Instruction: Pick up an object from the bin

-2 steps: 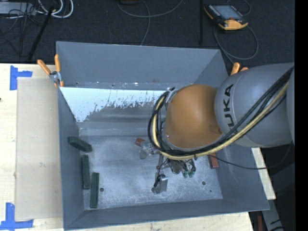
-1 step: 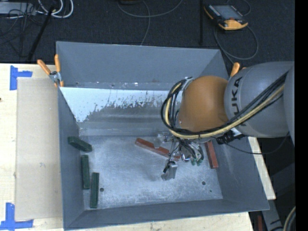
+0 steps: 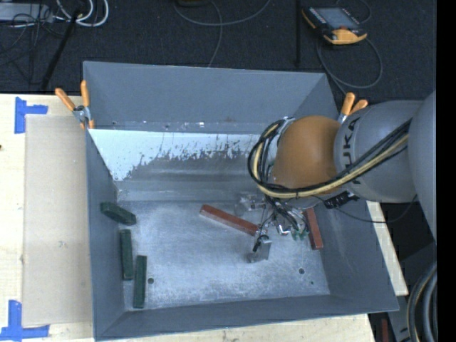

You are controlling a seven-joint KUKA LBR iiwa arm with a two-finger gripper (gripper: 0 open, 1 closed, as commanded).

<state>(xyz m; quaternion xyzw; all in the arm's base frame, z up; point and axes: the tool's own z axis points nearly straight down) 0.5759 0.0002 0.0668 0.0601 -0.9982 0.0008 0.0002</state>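
Seeing the hand (image 3: 262, 244) low, right of frame centre, just beside the right end of the brown bar (image 3: 228, 220); we can't tell its opening or hold. Three green bars (image 3: 126, 251) lie far left.

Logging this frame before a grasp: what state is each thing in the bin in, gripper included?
Gripper: down near the floor, at the long brown bar's right end.
Long brown bar: lying flat, slanted, mid-floor.
Short brown bar: lying flat near the right wall.
Three green bars: two lying flat at the left, one tilted against the left wall, untouched.
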